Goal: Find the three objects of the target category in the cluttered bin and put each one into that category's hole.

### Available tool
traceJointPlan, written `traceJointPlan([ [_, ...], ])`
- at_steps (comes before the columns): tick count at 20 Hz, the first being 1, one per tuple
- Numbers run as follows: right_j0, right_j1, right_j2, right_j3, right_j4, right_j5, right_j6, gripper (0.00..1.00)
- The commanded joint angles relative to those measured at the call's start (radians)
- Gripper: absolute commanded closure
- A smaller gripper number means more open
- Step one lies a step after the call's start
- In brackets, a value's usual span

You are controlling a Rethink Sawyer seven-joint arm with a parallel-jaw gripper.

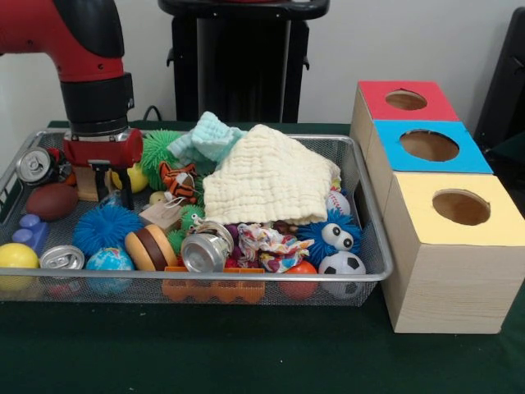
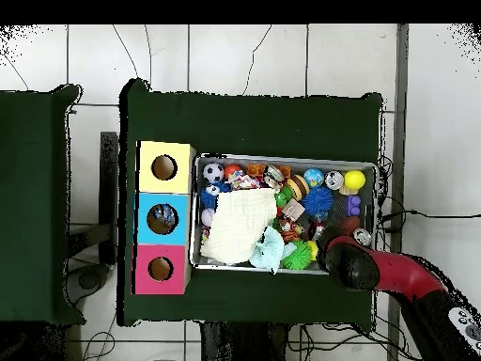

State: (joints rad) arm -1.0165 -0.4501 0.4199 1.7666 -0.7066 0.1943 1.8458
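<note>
Silver wire mesh forms the bin (image 1: 365, 176), heaped with toys, and my gripper (image 1: 112, 185) hangs down inside it at the picture's left end in the front view, just above a blue spiky ball (image 1: 105, 226). The gripper is partly open, and nothing seems to be held in it. The task does not name the category, but I count three drink cans, so I judge these to be the targets. The dented can (image 1: 33, 165) lies just beside my gripper, to the picture's left, against the bin's end wall, with its round top turned toward the camera, so its long axis runs roughly front to back. A second can (image 1: 61, 258) sits at the near wall, below my gripper in the picture. The third can (image 1: 205, 250) lies on its side mid-bin, near a cream cloth (image 1: 271, 180). The red box (image 1: 373, 98), blue box (image 1: 472, 160) and yellow box (image 1: 418, 222), each with a hole on top, stand beyond the bin's opposite end, well apart from me.
</note>
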Motion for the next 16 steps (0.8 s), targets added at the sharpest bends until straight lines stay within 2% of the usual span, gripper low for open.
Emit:
traceJointPlan([
  [1, 0.018, 0.045, 0.047, -0.064, -0.075, 0.016, -0.072, 1.00],
  [3, 0.019, 0.037, 0.047, -0.056, -0.071, 0.021, -0.071, 1.00],
  [6, 0.063, -0.012, 0.007, -0.019, -0.058, 0.017, -0.020, 1.00],
  [13, 0.182, -0.106, -0.058, 0.030, 0.030, 0.100, 0.069, 1.00],
  [16, 0.209, -0.135, -0.076, 0.047, 0.062, 0.123, 0.088, 1.00],
])
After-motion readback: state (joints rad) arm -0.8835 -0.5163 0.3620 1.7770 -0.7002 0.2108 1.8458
